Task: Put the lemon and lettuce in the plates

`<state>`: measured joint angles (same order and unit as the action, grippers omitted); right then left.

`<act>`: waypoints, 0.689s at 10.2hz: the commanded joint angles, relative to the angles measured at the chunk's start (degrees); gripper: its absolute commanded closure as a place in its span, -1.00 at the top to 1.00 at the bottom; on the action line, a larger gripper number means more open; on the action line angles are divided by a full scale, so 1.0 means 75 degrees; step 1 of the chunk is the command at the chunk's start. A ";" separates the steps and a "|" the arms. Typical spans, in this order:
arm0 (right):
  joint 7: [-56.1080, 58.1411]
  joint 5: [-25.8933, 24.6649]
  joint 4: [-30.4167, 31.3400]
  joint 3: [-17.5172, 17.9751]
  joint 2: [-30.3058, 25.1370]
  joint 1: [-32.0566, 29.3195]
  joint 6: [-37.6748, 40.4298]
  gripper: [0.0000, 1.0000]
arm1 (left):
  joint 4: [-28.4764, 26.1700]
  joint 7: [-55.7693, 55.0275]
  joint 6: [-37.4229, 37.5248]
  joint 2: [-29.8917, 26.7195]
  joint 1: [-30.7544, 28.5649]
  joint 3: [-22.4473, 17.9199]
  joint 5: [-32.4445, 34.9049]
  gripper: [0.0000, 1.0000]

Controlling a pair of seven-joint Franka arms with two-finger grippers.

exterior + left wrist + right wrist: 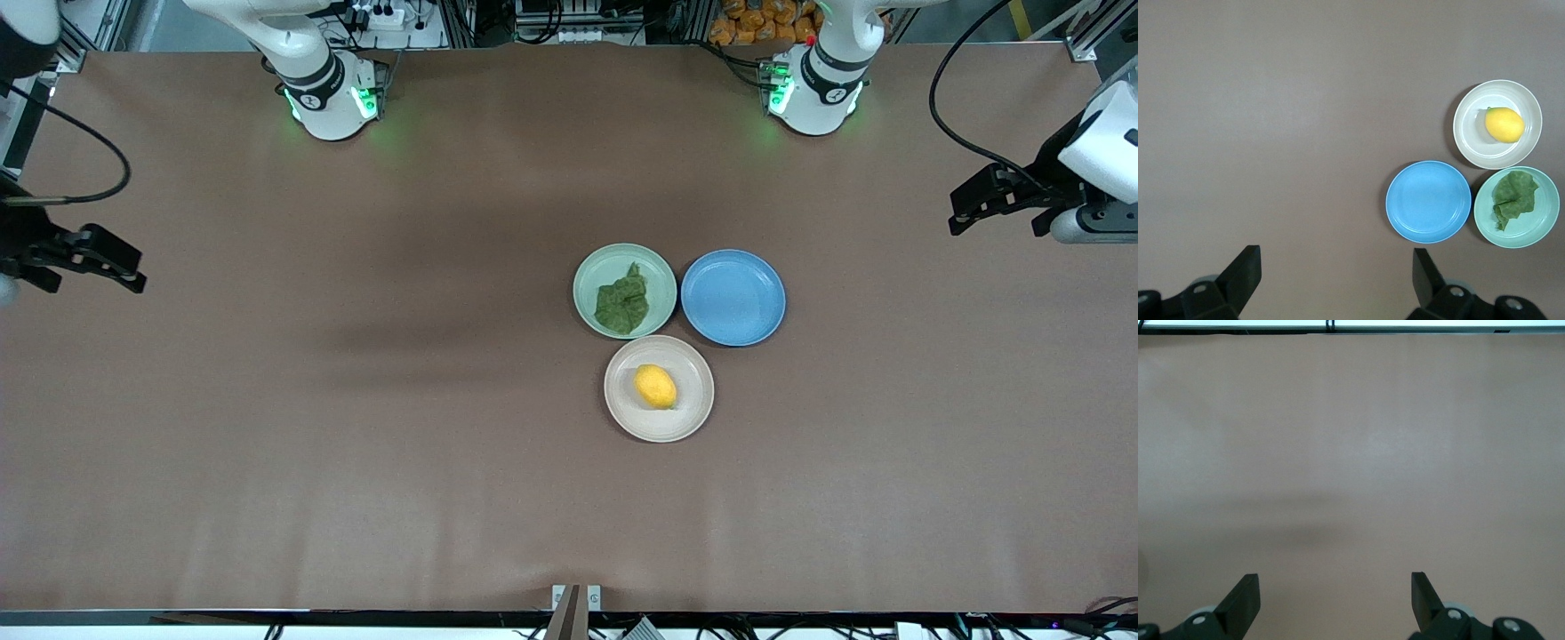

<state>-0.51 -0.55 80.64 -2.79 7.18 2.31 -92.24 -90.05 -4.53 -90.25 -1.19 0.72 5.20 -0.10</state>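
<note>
Lemon (655, 387) firm, slippery, gripped across middle; lettuce (622, 302) limp, light; left gripper (996, 203), right gripper (89, 260) wide open, empty, at frame edges.

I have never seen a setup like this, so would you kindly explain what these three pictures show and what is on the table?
Two robot arms stand at a brown table. The wide picture comes from a high camera facing them; the other two come from cameras on each arm's wrist. Three plates sit together: the lettuce lies in the green plate, the lemon in the cream plate, and the blue plate holds nothing. The left gripper waits open over the left arm's end of the table, looking at the plates. The right gripper waits open over bare table at the right arm's end. Neither holds anything.
</note>
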 commanded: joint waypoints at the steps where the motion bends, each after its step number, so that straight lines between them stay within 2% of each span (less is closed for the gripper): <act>1: 0.0127 0.0179 0.0310 -0.0061 -0.0138 -0.0062 -0.0076 1.00 | 0.0183 0.0077 0.0162 0.0065 -0.0026 0.0022 -0.0128 1.00; 3: 0.0126 0.0225 0.0450 -0.0050 -0.0056 0.0043 -0.0181 1.00 | 0.0183 0.0077 0.0162 0.0065 -0.0026 0.0022 -0.0128 1.00; 5: 0.0150 0.0237 0.0930 -0.0015 -0.0125 0.0066 -0.0416 1.00 | 0.0183 0.0077 0.0162 0.0065 -0.0026 0.0022 -0.0116 1.00; 7: 0.0208 0.0226 0.0966 -0.0003 -0.0277 0.0032 -0.0428 1.00 | 0.0183 0.0077 0.0162 0.0065 -0.0038 0.0022 -0.0116 1.00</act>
<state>-0.27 0.37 86.37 -2.78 7.39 2.88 -94.78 -90.05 -4.53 -90.25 -1.19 0.73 5.21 -0.10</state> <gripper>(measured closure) 0.000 0.000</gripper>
